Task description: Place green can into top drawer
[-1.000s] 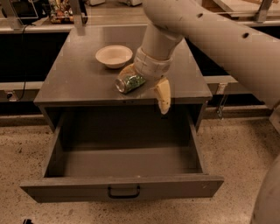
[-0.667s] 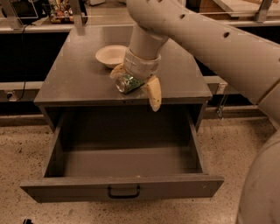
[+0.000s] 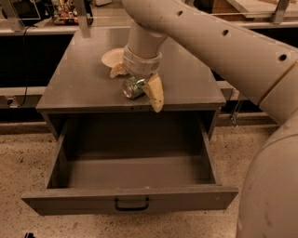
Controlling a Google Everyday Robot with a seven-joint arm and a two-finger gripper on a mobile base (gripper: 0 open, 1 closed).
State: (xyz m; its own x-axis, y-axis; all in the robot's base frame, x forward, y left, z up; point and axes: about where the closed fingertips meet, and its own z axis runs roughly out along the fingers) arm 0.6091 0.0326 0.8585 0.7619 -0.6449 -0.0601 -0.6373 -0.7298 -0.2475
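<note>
The green can [image 3: 132, 88] lies on its side between my gripper's [image 3: 136, 82] two cream fingers [image 3: 156, 93], at the front part of the grey cabinet top [image 3: 74, 88]. The gripper is open around the can, and the big beige arm comes down to it from the upper right. The can rests on the top. The top drawer [image 3: 130, 197] below is pulled fully out and its inside is bare. Its flat front panel carries a small black handle [image 3: 132, 204].
A cream bowl [image 3: 112, 57] stands on the cabinet top just behind and left of the gripper. My arm's beige body [image 3: 270, 186] fills the right side. A counter with clutter [image 3: 70, 11] runs along the back. The floor is speckled.
The gripper has shifted a little to the left along the cabinet top's front. The drawer and the bowl have not moved.
</note>
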